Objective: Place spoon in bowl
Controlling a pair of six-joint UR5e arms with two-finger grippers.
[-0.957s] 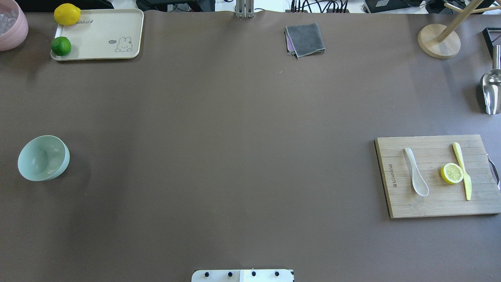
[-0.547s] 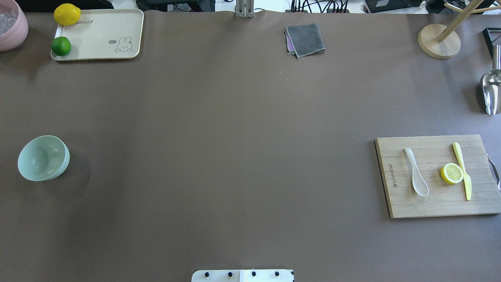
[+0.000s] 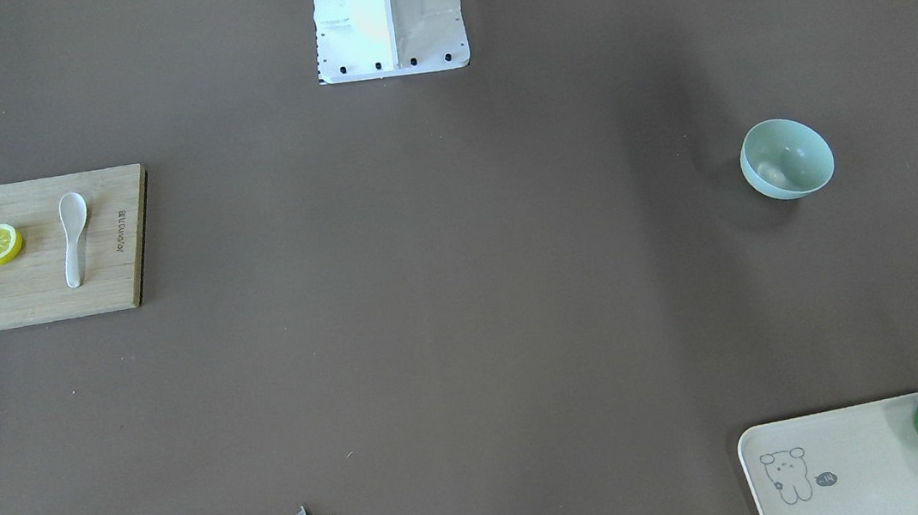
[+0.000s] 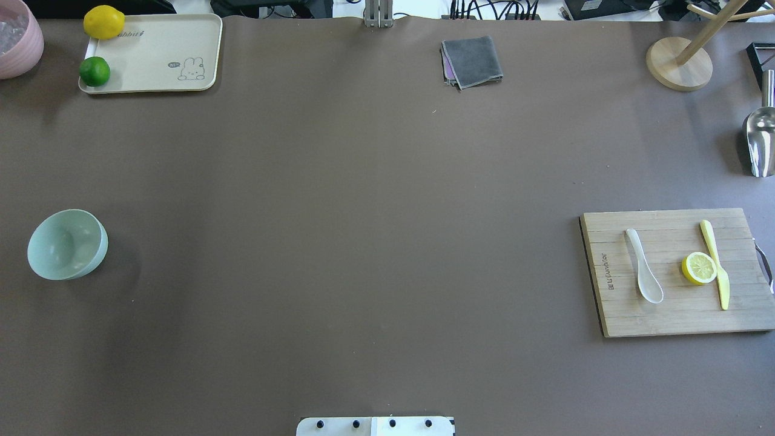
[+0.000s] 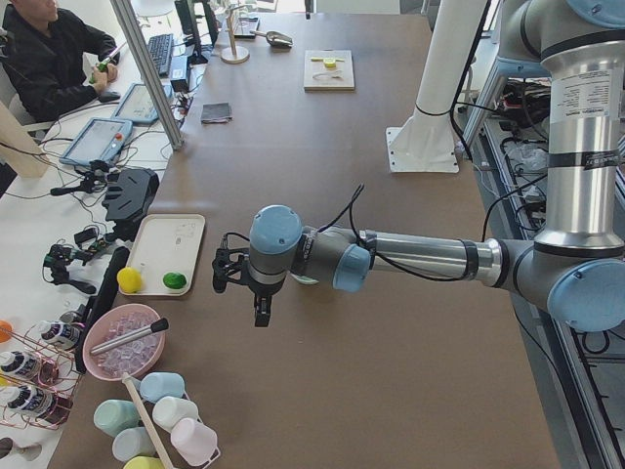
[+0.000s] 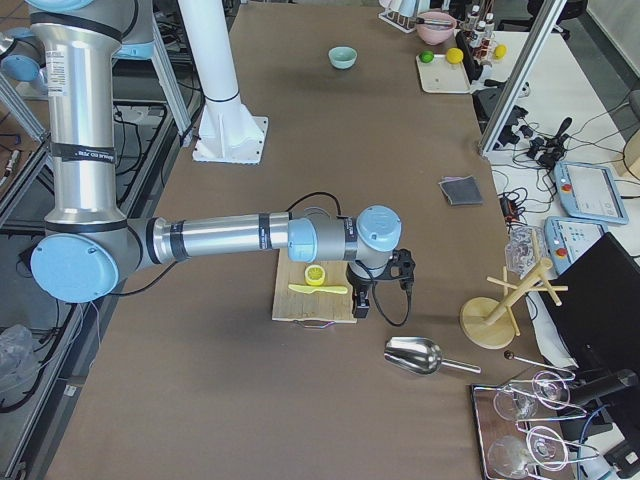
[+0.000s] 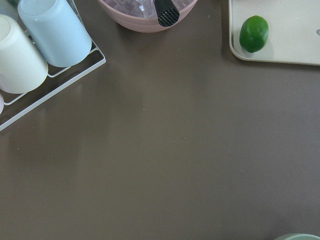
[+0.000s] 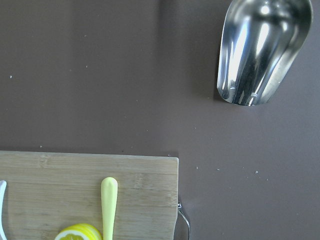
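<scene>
Since the spoon (image 4: 644, 266) lies flat on the wooden cutting board (image 4: 666, 318) at the right of the overhead view, and the bowl (image 4: 66, 244) sits at the far left edge with no spoon in it, no part of the task appears done. The pick-up, the carry across the table and the release are all left.

The right gripper (image 6: 358, 305) hangs near the board's end and holds nothing. The left gripper (image 5: 260, 311) hangs near the bowl, also empty. Only the side views show them, so their opening cannot be told.

The spoon's long axis runs nearly top to bottom in the overhead view, leaning slightly. Its handle points to the upper left and its scoop to the lower right, hollow side up. It lies apart from the lemon slice (image 4: 699, 268).
</scene>
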